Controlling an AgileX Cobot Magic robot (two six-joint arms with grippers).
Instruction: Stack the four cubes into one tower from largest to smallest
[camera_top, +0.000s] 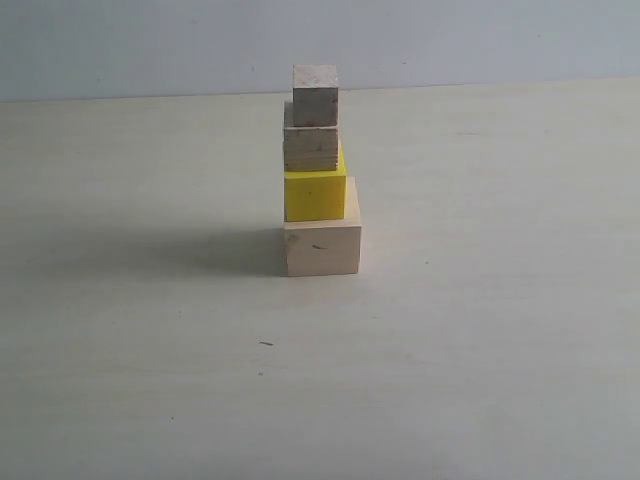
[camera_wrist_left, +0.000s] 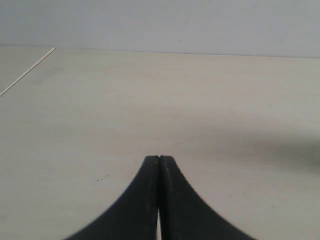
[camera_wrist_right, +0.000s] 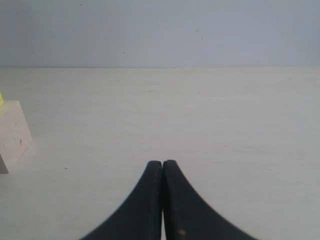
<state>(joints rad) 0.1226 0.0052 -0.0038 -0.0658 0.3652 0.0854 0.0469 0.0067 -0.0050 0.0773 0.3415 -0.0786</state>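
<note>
Right end effector (camera_wrist_right: 163, 165), jaws closed, hangs apart from the stacked tower (camera_top: 316, 195).

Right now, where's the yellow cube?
Exterior view, centre: the yellow cube sits directly on the large wood cube and directly under the small wood cube.

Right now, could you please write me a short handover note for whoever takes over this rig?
Left gripper: fingers shut, holding nothing.
Right gripper: fingers shut, holding nothing, apart from the stack.
Things: the tower stands on the table: large wood cube at the base, then yellow cube, small wood cube, smallest wood cube on top.
Done: all four stacked, largest to smallest; upper cubes sit slightly off-centre.
Left: nothing to stack; probably just keep the arms away.
</note>
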